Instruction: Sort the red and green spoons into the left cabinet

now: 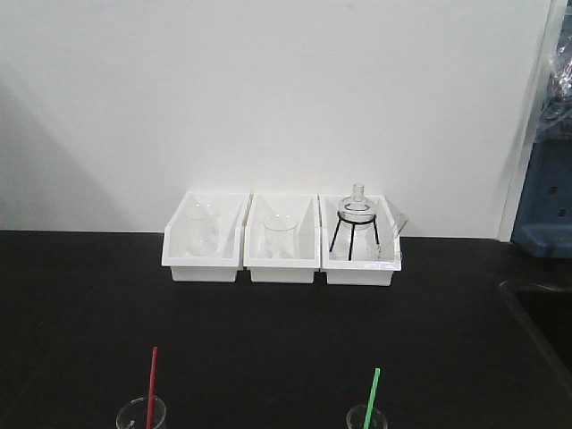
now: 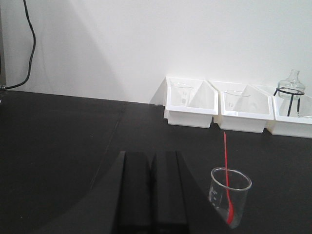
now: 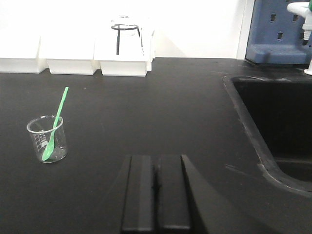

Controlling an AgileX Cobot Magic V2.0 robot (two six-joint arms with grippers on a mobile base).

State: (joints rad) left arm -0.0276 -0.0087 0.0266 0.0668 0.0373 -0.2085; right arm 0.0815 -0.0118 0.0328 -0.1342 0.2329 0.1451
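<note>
Red spoon [image 1: 152, 380] stands bowl-down in a small glass beaker [image 1: 141, 416] at the 7 o'clock edge of the black worktop [image 1: 268, 331] in the front view. Its thin handle leans on the rim and rises toward 12 o'clock. Green spoon [image 1: 372, 393] stands the same way in a second beaker [image 1: 366, 418] at 5 o'clock, well apart from the red one.

The left tool [image 2: 152, 158] is low over the worktop with its black fingers pressed together and nothing between them; the red spoon's beaker sits at its 3 o'clock, near but not touching. The right tool [image 3: 156, 161] is likewise closed on nothing, the green spoon's beaker at its 9 o'clock.

At 12 o'clock, three white bins [image 1: 282, 271] sit side by side against the white wall. Two hold clear glassware, and the 3 o'clock one holds a glass flask [image 1: 357, 207] on a black wire stand [image 1: 355, 234]. A dark sink [image 3: 278, 122] is sunk into the worktop at 3 o'clock of the right tool.
</note>
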